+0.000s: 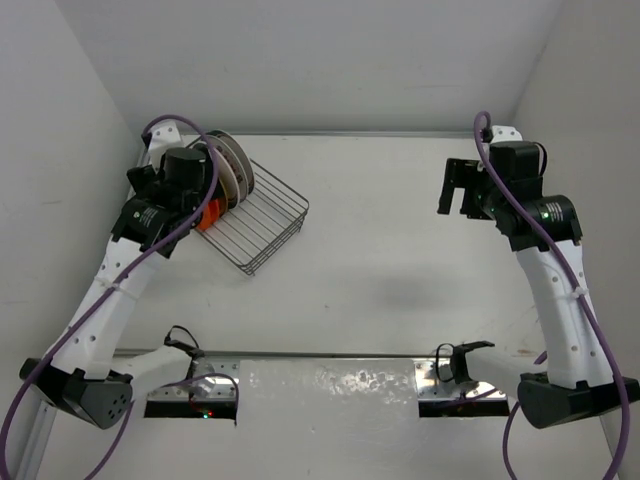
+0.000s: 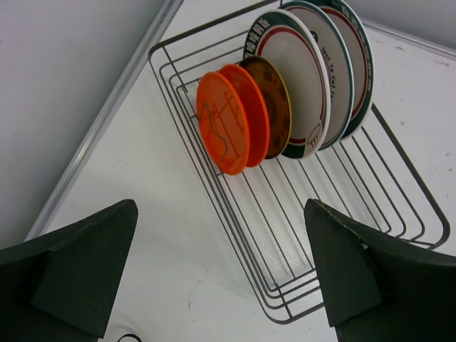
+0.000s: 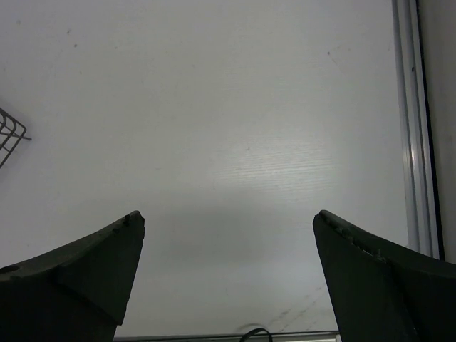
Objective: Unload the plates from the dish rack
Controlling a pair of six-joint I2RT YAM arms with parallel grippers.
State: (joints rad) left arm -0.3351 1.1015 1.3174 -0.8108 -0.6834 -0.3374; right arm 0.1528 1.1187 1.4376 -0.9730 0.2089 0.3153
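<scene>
Left wrist view looking down on the dish rack [image 2: 239, 231], sitting at an angle in the far left part of the white worktop [image 2: 171, 242], with the plates [image 2: 303, 78] standing on edge in a tight row at one end of it. Counting from the camera side: a plain orange plate [image 2: 214, 89], a second orange plate [image 2: 256, 107] pressed close behind it, a yellow-orange patterned plate [image 2: 279, 107], then the larger white plates with green-and-red rim bands, seemingly three. Hanging above the row with the left gripper [image 2: 219, 203] spread fully wide and holding nothing, both fingers [image 2: 78, 271] apart from every plate and from the wire. Judging the step in hand as the approach to a first grasp, with nothing unloaded yet. For a clean grasp, probably: taking the front orange plate first, given its free face; descending onto its upper rim with one finger in front and the other slipping into the thin gap behind; keeping clear of the upright wire divider [image 2: 229, 146] crossing its face; closing gently and lifting straight up before swinging away, avoiding dragging the rack or tipping the neighbours. Top external view placing the right gripper [image 1: 458, 187] well apart on the far right, likewise wide open and empty over the worktop, with only a rack corner [image 3: 11, 135] showing at the left edge of its own camera.
</scene>
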